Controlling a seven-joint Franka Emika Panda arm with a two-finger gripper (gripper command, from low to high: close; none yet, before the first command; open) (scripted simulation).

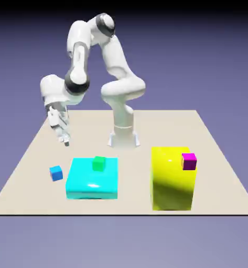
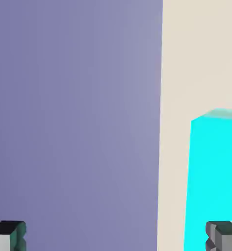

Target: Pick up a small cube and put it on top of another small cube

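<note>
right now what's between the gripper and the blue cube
Only bare table shows between the gripper and the blue cube in the exterior view; the hand view doesn't show the cube.

The white arm [image 1: 112, 57] rises from its base [image 1: 124, 137], bends at an elbow near 11 o'clock in the exterior view, then drops to a wrist [image 1: 55, 90] at about 10 o'clock. Below the wrist, the claw [image 1: 63, 143] hangs above the surface [image 1: 147, 128], tilted, its tips pointing toward roughly 5 o'clock. In the hand view its two grey fingertips [image 2: 9, 235] stand wide apart, one at 7 o'clock, the other at 5 o'clock, with nothing gripped between them.
</note>
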